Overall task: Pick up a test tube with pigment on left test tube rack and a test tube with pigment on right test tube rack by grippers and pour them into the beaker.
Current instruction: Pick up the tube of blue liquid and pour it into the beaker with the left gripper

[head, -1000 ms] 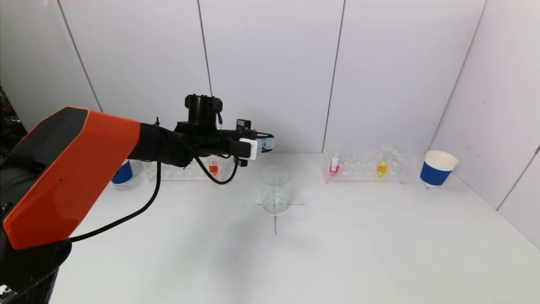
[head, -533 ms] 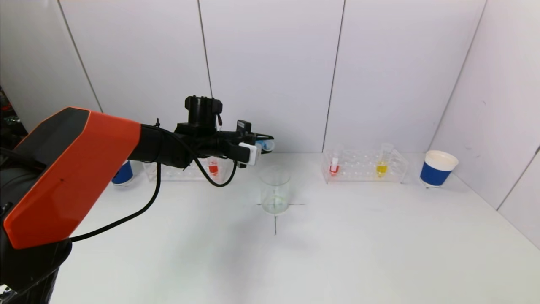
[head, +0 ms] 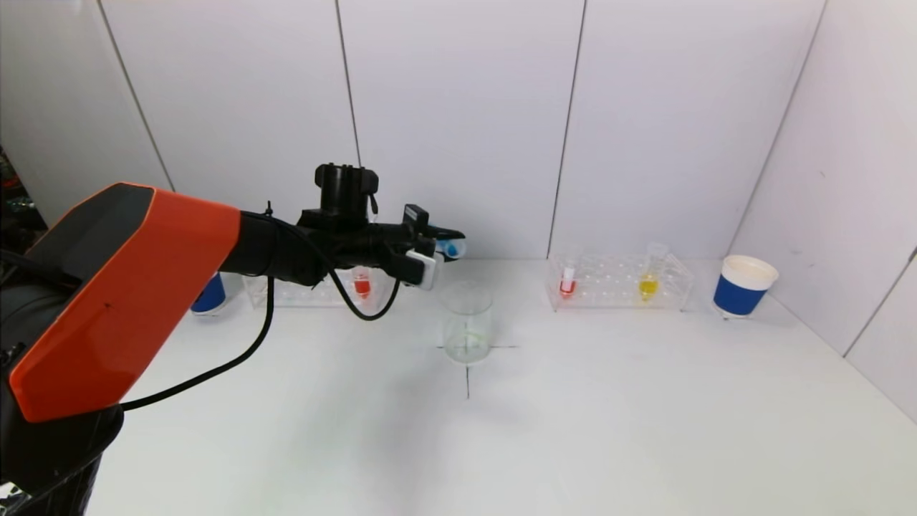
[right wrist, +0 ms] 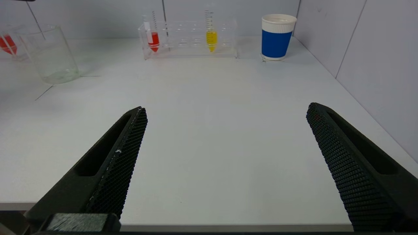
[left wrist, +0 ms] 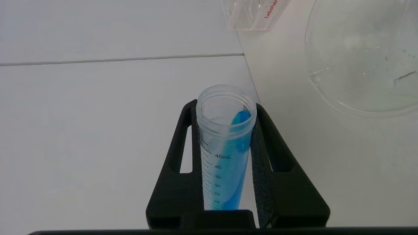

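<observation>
My left gripper (head: pixel 445 242) is shut on a clear test tube with blue pigment (left wrist: pixel 225 147). It holds the tube nearly level, its open mouth (head: pixel 453 247) above and just behind the glass beaker (head: pixel 467 322); blue liquid lies near the rim. The beaker's rim shows in the left wrist view (left wrist: pixel 359 55). The left rack (head: pixel 315 287) holds a red tube (head: pixel 362 281). The right rack (head: pixel 620 281) holds a red tube (head: pixel 567 278) and a yellow tube (head: pixel 649 276). My right gripper (right wrist: pixel 227 130) is open and empty, raised over the table's near edge, out of the head view.
A blue and white paper cup (head: pixel 743 285) stands at the far right, another blue cup (head: pixel 208 292) behind my left arm. White walls close the back and right side. A black cross mark (head: pixel 467 373) lies under the beaker.
My left wrist has rolled a little further, tipping the blue tube's mouth more towards the beaker. The right arm has not moved.
</observation>
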Robot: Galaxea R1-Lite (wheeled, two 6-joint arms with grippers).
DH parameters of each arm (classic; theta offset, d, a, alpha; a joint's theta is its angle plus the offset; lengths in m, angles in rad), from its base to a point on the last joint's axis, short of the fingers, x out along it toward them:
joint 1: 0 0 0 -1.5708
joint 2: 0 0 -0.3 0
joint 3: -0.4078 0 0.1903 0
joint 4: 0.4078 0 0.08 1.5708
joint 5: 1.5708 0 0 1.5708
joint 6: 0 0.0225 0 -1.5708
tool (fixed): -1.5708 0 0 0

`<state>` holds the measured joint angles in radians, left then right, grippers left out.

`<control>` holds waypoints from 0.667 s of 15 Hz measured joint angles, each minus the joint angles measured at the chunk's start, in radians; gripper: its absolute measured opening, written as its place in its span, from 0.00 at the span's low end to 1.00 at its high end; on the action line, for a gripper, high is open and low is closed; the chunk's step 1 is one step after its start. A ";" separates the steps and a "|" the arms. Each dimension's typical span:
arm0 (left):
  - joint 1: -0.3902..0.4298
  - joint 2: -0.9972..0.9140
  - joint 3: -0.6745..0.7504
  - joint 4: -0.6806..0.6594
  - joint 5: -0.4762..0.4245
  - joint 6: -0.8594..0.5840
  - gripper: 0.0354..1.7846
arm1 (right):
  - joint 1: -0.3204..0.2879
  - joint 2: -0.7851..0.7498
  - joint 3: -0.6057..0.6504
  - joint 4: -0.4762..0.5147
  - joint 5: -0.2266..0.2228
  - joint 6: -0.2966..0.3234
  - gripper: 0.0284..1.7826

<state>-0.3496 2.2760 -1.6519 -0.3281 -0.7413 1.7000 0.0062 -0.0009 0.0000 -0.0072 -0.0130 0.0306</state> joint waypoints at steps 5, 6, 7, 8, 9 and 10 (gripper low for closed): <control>0.000 0.000 -0.011 -0.001 0.008 0.089 0.23 | -0.001 0.000 0.000 0.000 0.001 0.000 0.99; 0.000 0.001 -0.011 -0.001 0.010 0.093 0.23 | 0.000 0.000 0.000 0.000 0.001 0.000 0.99; 0.000 0.003 -0.012 -0.001 0.015 0.096 0.23 | 0.000 0.000 0.000 0.000 0.001 0.000 0.99; 0.000 0.005 -0.013 -0.001 0.019 0.104 0.23 | 0.000 0.000 0.000 0.000 0.000 0.000 0.99; 0.001 0.007 -0.013 -0.001 0.020 0.116 0.23 | 0.000 0.000 0.000 0.000 0.001 0.000 0.99; 0.001 0.010 -0.014 -0.001 0.020 0.128 0.23 | 0.000 0.000 0.000 0.000 0.000 0.000 0.99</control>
<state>-0.3487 2.2855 -1.6655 -0.3294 -0.7211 1.8277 0.0057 -0.0009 0.0000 -0.0072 -0.0128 0.0306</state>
